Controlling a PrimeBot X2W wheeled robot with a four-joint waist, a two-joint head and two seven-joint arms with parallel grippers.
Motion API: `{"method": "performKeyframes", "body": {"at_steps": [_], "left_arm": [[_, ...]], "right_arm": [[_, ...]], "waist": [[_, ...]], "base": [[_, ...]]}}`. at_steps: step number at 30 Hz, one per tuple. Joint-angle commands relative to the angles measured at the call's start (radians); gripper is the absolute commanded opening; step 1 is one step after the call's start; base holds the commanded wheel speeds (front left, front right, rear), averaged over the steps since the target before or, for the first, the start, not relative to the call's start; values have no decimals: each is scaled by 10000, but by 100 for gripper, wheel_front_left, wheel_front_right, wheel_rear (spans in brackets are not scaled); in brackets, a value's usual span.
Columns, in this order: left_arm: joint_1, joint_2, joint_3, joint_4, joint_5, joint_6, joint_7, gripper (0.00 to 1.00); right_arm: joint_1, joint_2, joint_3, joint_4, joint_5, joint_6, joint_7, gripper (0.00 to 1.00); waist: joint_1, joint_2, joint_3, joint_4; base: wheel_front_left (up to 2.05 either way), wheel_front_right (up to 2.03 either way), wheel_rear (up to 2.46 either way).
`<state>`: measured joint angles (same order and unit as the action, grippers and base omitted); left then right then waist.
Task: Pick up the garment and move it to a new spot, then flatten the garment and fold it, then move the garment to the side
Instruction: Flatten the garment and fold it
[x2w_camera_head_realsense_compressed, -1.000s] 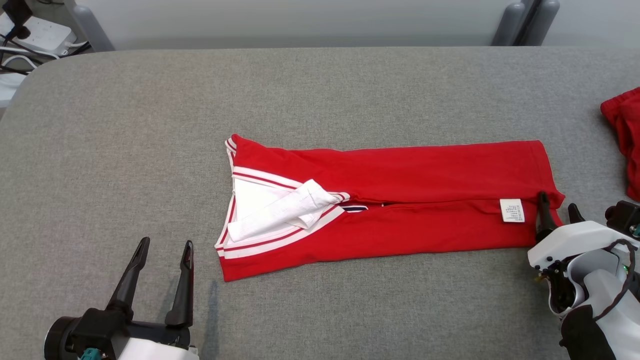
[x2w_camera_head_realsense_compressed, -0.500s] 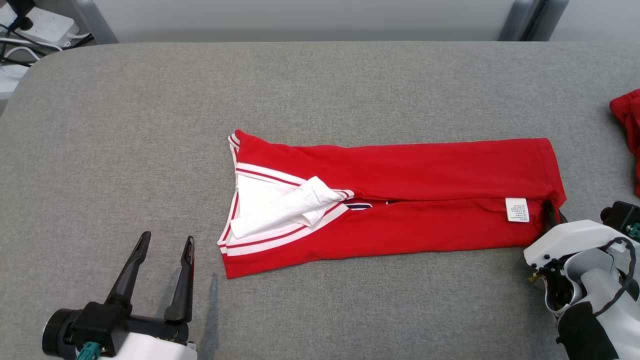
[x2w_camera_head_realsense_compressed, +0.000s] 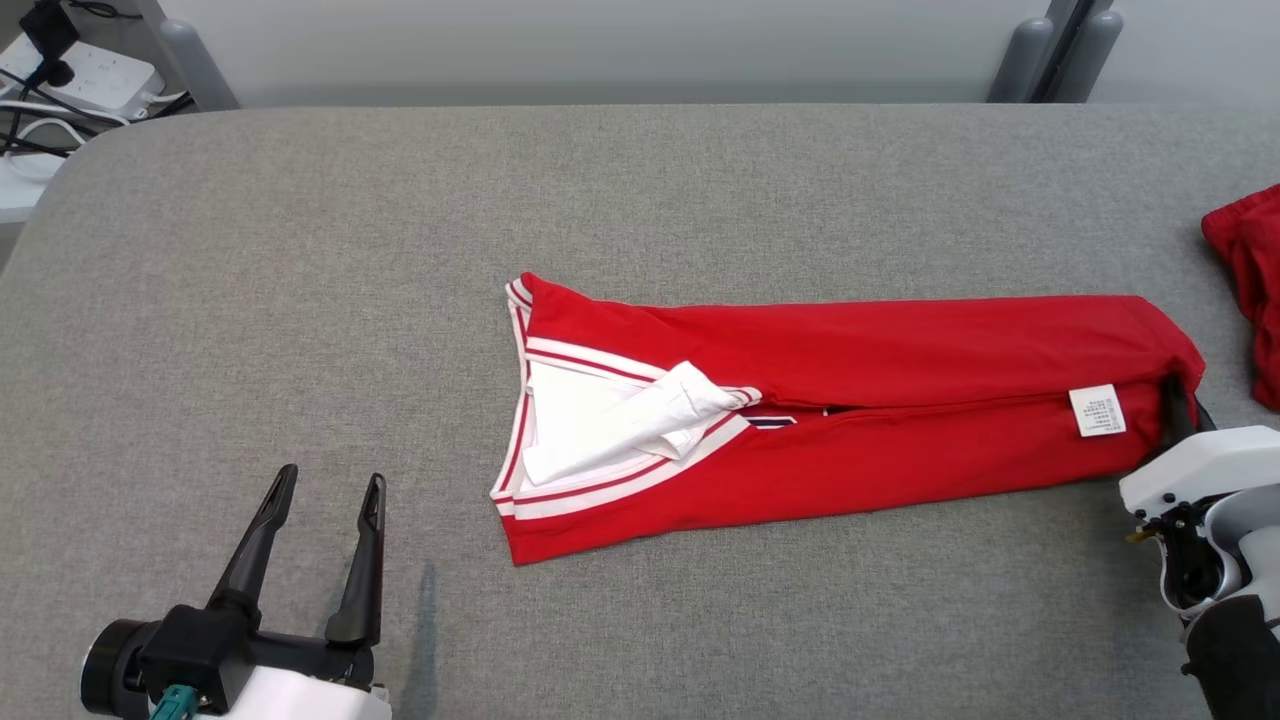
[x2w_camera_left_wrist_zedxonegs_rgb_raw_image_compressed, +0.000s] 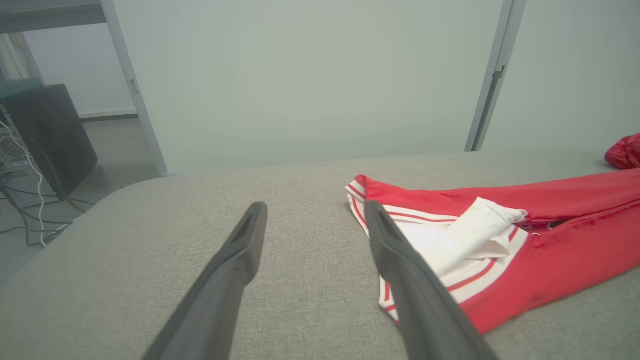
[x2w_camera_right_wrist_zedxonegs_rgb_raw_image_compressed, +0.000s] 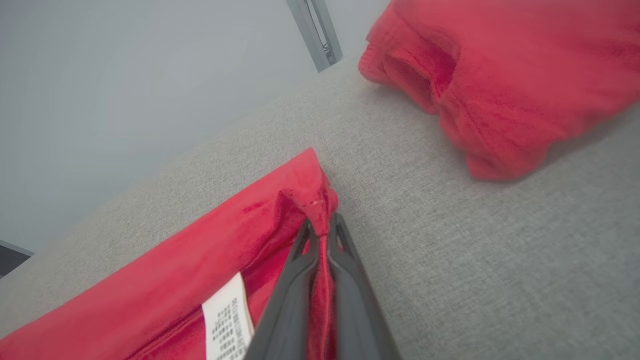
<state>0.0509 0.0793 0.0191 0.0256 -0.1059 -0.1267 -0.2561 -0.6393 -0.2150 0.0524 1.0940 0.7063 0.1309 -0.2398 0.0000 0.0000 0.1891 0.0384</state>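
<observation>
Pinching the garment (x2w_camera_head_realsense_compressed: 850, 400) at the hem corner beside its white label (x2w_camera_head_realsense_compressed: 1097, 410), right claw (x2w_camera_right_wrist_zedxonegs_rgb_raw_image_compressed: 321, 227) has soft, light cloth, likely to bunch; left claw (x2w_camera_head_realsense_compressed: 330, 478) spread

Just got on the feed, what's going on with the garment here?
The right tool is shut on the hem at the right end of the red garment, near its white label. The garment lies folded lengthwise on the gray table. The left tool is open above the table, apart from the collar end. Another red cloth sits at the table's right edge.
</observation>
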Motion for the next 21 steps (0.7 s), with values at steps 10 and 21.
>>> {"method": "performKeyframes", "body": {"at_steps": [10,21], "left_arm": [[-110,-89,334,-167,-74,-40,-57,100],[178,-255,385,-241,-48,-40,-57,100]], "right_arm": [[849,-216,813,-1981,615,-2,-217,0],[1451,9,2214,-4500,1133,-2,-219,0]], "waist": [[0,0,-364,-32],[0,0,-743,339]], "base": [[0,0,0],[0,0,0]]}}
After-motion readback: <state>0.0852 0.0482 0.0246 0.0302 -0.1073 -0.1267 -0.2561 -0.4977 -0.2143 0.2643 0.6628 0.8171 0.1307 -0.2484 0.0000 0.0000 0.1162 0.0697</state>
